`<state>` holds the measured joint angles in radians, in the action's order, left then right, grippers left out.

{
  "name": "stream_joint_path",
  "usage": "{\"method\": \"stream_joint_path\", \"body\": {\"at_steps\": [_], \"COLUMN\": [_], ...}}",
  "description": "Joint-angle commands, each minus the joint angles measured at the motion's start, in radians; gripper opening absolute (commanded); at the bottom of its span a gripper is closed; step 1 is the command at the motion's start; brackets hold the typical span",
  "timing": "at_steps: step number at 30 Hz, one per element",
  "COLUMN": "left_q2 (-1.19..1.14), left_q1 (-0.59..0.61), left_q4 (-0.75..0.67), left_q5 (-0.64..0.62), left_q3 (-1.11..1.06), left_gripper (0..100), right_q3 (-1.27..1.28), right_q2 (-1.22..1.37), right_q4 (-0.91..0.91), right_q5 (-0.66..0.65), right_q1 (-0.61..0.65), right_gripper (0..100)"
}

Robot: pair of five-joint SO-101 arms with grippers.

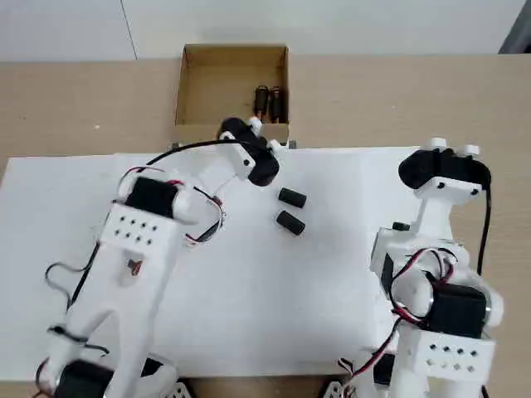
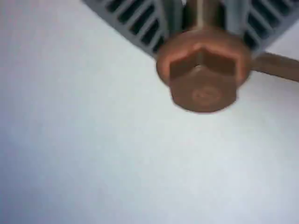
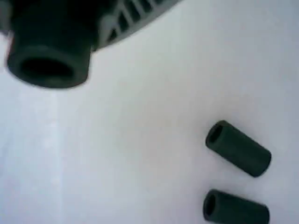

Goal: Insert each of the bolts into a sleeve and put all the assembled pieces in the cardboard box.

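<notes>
At box (image 1: 195, 131) front wall: left pincer (image 1: 247, 129) clamps bolt (image 2: 203, 77).

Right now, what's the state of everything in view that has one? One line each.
left claw, shut on bolt
bolt, held, not in a sleeve
right claw, shut on held sleeve
held sleeve, visible end empty
far loose sleeve, lying on white paper, empty
near loose sleeve, lying on paper, empty
cardboard box, open, two assembled pieces inside
</notes>
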<state>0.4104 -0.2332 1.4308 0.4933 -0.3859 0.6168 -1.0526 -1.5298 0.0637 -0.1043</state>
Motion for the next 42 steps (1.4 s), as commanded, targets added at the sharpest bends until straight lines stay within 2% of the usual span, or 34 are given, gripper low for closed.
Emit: {"method": "stream_joint_path", "body": {"at_steps": [1,7,11,20,24,27,36,42], "left_q2": [0.153,0.381,0.585,1.037,1.162,1.227,1.386,1.405], "left_q1": [-0.008,-0.002,0.0,0.028,0.081,0.103,0.107,0.1], "left_q4": [0.009,-0.011,-0.13,-0.434,-0.468,-0.468,-0.476,-0.563], "left_q5": [-0.011,-0.032,-0.184,-0.381,-0.482,-0.559,-0.801,-0.951], "left_q3": [0.03,-0.036,-0.193,-0.602,-0.704,-0.754,-0.909,-0.964], "left_gripper": [0,0,0,0,0,0,0,0], "right_q3": [-0.072,-0.084,0.009,0.321,0.456,0.542,0.784,0.902], "right_q2": [-0.019,-0.171,-0.285,-0.501,-0.587,-0.644,-0.762,-0.76], "right_q4": [-0.045,-0.067,-0.021,0.171,0.263,0.302,0.495,0.702], "right_q5": [-0.037,-0.101,-0.133,-0.127,-0.127,-0.127,-0.041,-0.048], "right_q1": [-0.002,-0.002,-0.005,-0.001,0.004,0.074,0.395,0.57], "right_gripper": [0.4,0.3,0.3,0.3,0.3,0.3,0.3,0.3]}}
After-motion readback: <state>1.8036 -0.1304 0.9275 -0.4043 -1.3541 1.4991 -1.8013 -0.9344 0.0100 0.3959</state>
